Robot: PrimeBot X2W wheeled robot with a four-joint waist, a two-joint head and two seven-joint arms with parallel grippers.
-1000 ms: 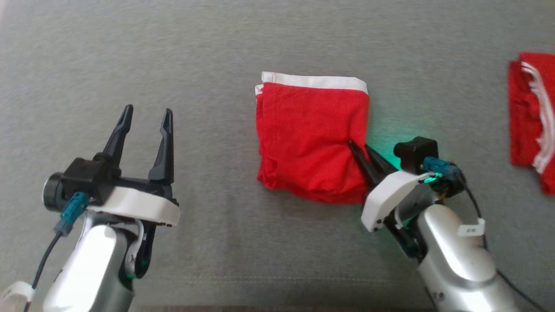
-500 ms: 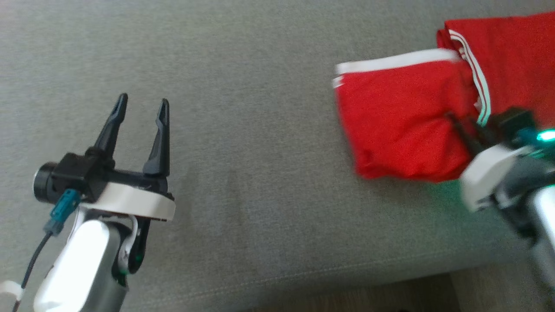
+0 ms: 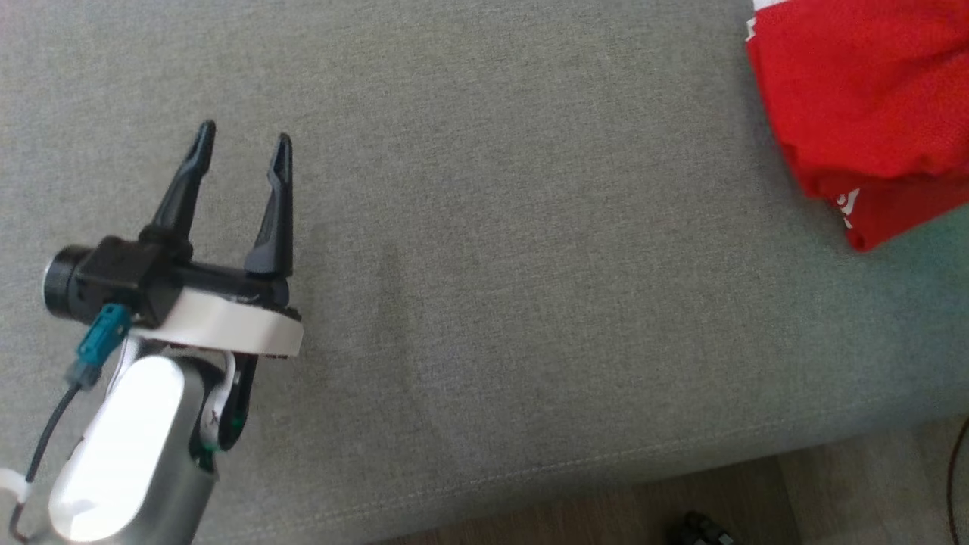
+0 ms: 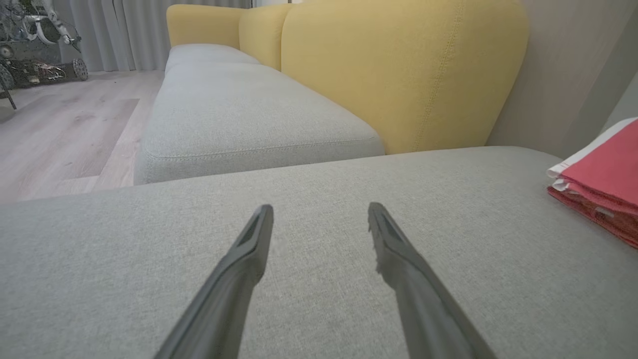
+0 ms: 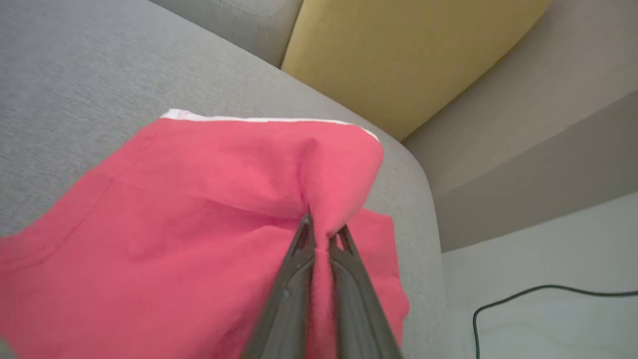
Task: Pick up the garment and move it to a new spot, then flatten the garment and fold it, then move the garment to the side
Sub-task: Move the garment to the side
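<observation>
The red garment [image 3: 855,98] with a white band lies bunched at the top right of the head view, on the grey couch seat [image 3: 492,265]. In the right wrist view my right gripper [image 5: 324,224] is shut on a raised fold of the garment [image 5: 199,209], close to the seat's rounded corner. A further layer of red cloth [image 5: 386,239] shows beneath that fold. My left gripper [image 3: 244,132] stands open and holds nothing, low over bare seat at the left, far from the garment. The left wrist view shows my left gripper [image 4: 320,207] with the garment [image 4: 603,174] at the right edge.
The seat's front edge [image 3: 606,462] runs along the bottom of the head view, with wooden floor [image 3: 606,515] below it. A yellow backrest [image 4: 398,75] and a second grey cushion [image 4: 239,114] stand beyond. A dark cable [image 5: 548,294] lies on the floor past the seat's corner.
The head camera has turned. My right gripper has carried the garment to the right, onto the spot of the other red cloth, and left the head view. The left gripper stays open.
</observation>
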